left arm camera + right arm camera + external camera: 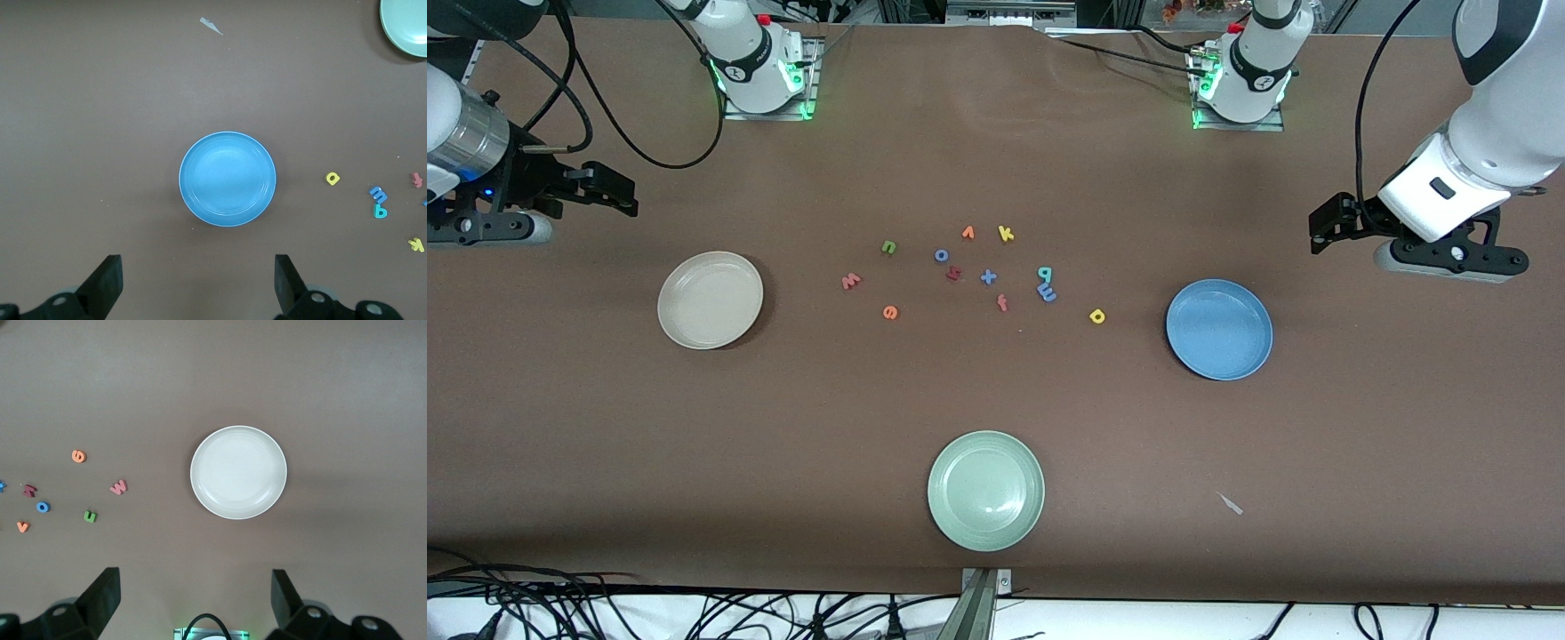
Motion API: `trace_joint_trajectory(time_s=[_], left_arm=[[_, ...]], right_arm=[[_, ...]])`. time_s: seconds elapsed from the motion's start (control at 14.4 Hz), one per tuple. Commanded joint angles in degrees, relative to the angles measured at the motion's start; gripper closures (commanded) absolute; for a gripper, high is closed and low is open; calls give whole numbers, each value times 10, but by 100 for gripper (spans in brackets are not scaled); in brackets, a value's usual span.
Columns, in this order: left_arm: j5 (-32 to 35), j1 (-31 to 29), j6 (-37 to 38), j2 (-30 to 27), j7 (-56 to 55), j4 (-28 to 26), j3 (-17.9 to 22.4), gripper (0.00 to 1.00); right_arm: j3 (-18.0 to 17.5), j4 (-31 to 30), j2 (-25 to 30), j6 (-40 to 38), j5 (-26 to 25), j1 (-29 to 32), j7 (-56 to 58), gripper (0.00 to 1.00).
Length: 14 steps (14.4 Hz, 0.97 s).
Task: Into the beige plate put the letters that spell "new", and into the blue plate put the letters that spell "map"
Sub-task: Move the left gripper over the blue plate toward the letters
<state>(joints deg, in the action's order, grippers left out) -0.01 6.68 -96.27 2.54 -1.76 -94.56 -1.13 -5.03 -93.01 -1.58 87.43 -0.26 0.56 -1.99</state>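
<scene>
**Letters loose on table, both arms waiting**

Plates first. I see the beige plate (pixel 710 300) toward the right arm's end of the table and the blue plate (pixel 1219 329) toward the left arm's end; nothing lies in either. A pale green plate (pixel 985 490) sits nearest the front camera, between the two.

Letters lie scattered mid-table between the beige and blue plates. The green "n" (pixel 888 247), salmon "w" (pixel 851 282) and orange "e" (pixel 890 312) lie on the side toward the beige plate, well apart from one another. The teal "p" (pixel 1045 275) and blue "m" (pixel 1047 292) lie touching or nearly so; the yellow "a" (pixel 1097 316) lies closest to the blue plate. Among them I note an orange "v" (pixel 967 233), yellow "k" (pixel 1006 234), blue "o" (pixel 941 255), dark red "s" (pixel 953 274), blue "x" (pixel 988 277) and red "f" (pixel 1002 303).

The left end effector (pixel 199 283) hangs above the table beside the blue plate, fingers wide apart, holding nothing. The right end effector (pixel 195 597) hangs beside the beige plate, likewise apart and empty.
</scene>
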Motion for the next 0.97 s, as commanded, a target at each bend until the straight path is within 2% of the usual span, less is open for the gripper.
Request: trace_joint_trajectory(time_s=[0.0,0.9], left_arm=[[3,-3,9,3,8,17,0,0],[3,4,8,15,4,17,-1,0]], right_arm=[[-2,11,-3,-5,1,3,-4,0],[-2,11,-3,-7,1,3,-4,0]])
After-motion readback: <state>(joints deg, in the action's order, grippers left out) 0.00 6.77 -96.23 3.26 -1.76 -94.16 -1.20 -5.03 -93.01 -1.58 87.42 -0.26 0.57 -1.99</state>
